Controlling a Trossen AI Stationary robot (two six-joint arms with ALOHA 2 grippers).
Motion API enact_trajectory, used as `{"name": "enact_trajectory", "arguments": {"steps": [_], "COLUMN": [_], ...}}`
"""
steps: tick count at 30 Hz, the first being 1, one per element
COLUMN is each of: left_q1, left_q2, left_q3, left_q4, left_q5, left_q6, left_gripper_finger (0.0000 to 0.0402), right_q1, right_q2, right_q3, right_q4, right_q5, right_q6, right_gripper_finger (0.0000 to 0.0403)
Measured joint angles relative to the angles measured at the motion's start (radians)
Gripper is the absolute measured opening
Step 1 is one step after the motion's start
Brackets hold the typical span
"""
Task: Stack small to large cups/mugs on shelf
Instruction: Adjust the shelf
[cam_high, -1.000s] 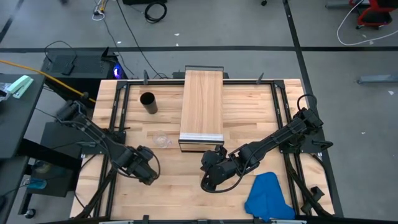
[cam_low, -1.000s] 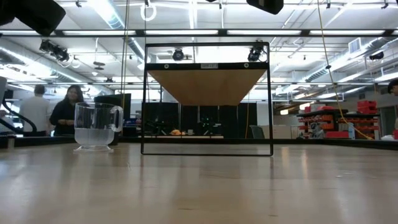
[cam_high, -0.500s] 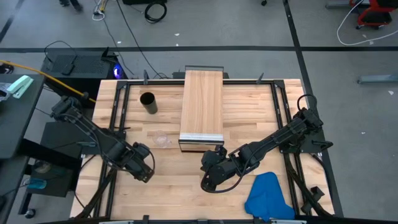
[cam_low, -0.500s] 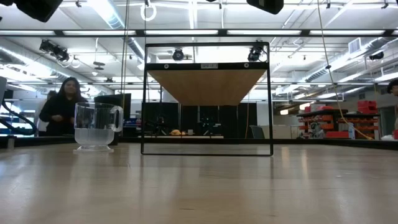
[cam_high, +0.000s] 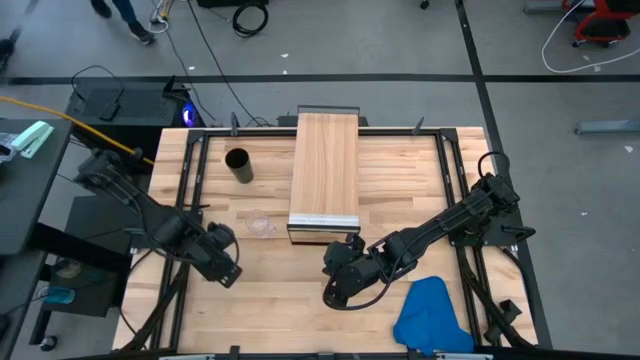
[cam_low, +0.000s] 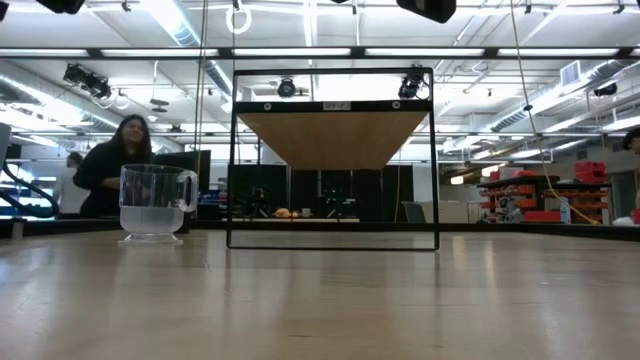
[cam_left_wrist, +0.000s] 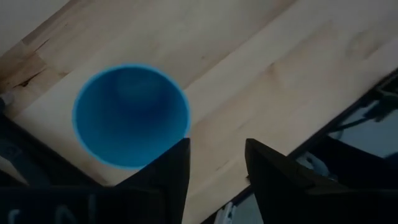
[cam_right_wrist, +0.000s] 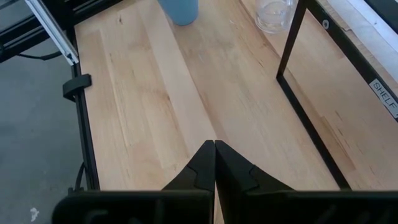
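In the left wrist view I look down into the bright-blue cup (cam_left_wrist: 130, 115), which stands upright on the table. My left gripper (cam_left_wrist: 217, 168) is open above it, the cup off to one side of the gap. In the high view the left gripper (cam_high: 226, 270) hides that cup. The blue cup (cam_right_wrist: 179, 9) shows again in the right wrist view, next to the clear glass mug (cam_right_wrist: 273, 12). The glass mug (cam_high: 261, 227) stands left of the shelf's front corner. The black cup (cam_high: 238, 165) stands farther back. The shelf (cam_high: 324, 170) runs down the table's middle. My right gripper (cam_high: 333, 292) is shut, near the shelf's front. My left gripper comes from above, pointing down; one finger (cam_left_wrist: 171, 165) overlaps the blue cup's rim (cam_left_wrist: 177, 134) in the wrist view, and I cannot tell whether it touches it.
A blue cloth (cam_high: 432, 315) lies at the table's near right corner. The shelf's black frame (cam_low: 334, 160) stands in the low view, with the glass mug (cam_low: 155, 205) to its left. A person moves in the room behind.
My left arm has moved up a little, its gripper turning slightly. The right arm has kept still.
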Motion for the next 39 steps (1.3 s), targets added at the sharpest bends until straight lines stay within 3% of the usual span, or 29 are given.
{"name": "enact_trajectory", "arguments": {"steps": [15, 24, 31, 39], "left_q1": [0.0, 0.008, 0.047, 0.089], "left_q2": [-0.156, -0.258, -0.328, -0.35], "left_q3": [0.0, 0.0, 0.001, 0.001], "left_q4": [0.113, 0.188, 0.308, 0.526], "left_q5": [-0.224, -0.462, -0.659, -0.777], "left_q6": [0.016, 0.143, 0.338, 0.706], "left_gripper_finger": [0.0159, 0.0143, 0.0124, 0.01], "right_q1": [-0.033, -0.099, -0.178, -0.339], "right_q2": [0.0, -0.013, -0.111, -0.254], "right_q3": [0.0, 0.0, 0.0, 0.0], "right_q4": [0.0, 0.003, 0.001, -0.101], "right_q5": [-0.01, -0.094, -0.108, -0.107], "right_q6": [-0.011, -0.082, -0.172, -0.27], "right_gripper_finger": [0.0011, 0.0011, 0.0011, 0.0004]}}
